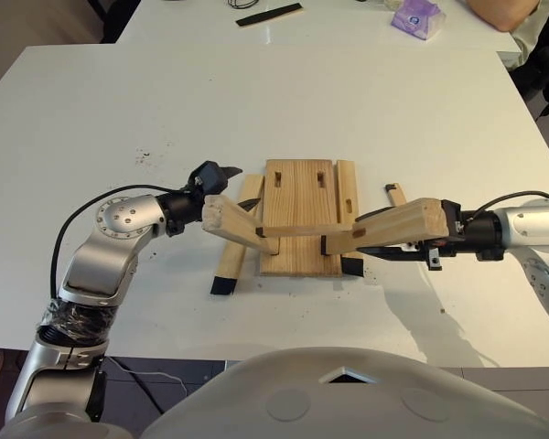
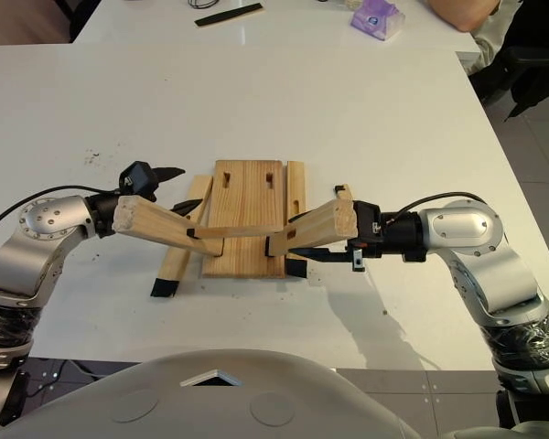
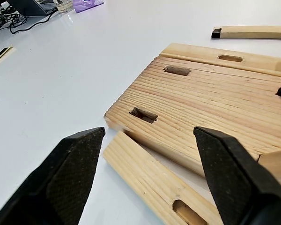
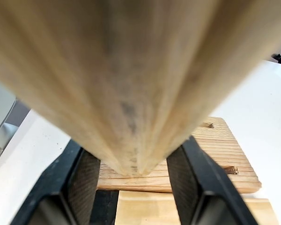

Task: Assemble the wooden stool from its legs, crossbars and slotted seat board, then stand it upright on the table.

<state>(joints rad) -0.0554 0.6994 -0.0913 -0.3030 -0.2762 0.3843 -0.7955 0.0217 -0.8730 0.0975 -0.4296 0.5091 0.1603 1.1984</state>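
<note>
The slotted seat board (image 1: 297, 197) lies flat mid-table. On its near part stands a partly built frame: a left leg (image 1: 233, 222), a crossbar (image 1: 297, 229) and a right leg (image 1: 393, 227). My right gripper (image 4: 133, 164) is shut on the right leg, whose end lies between both fingers. My left gripper (image 3: 147, 133) stands open with nothing between its fingers, just over the board's left edge and beside the left leg's thick end (image 2: 133, 215); I cannot tell whether they touch. Loose legs lie on the table left (image 1: 231, 265) and right (image 1: 346, 187) of the board.
A short wooden piece (image 1: 396, 192) lies right of the board. A black strip (image 1: 268, 14) and a purple pack (image 1: 416, 16) sit on the far table. Dark specks (image 1: 146, 155) mark the white tabletop (image 1: 119, 101). Its near edge runs close below the arms.
</note>
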